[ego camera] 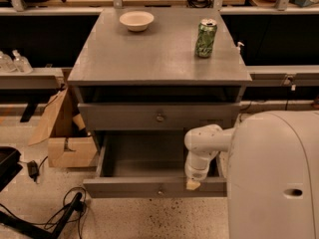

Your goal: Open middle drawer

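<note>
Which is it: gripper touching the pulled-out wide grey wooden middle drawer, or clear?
Cannot tell. Camera view: the gripper overlaps the front top edge of the wide grey wooden middle drawer, right of centre; neither contact nor gap shows.

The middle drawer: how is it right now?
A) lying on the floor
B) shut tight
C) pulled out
C: the middle drawer stands pulled out below the shut drawer, grey inside showing, with the claw at its front edge.
</note>
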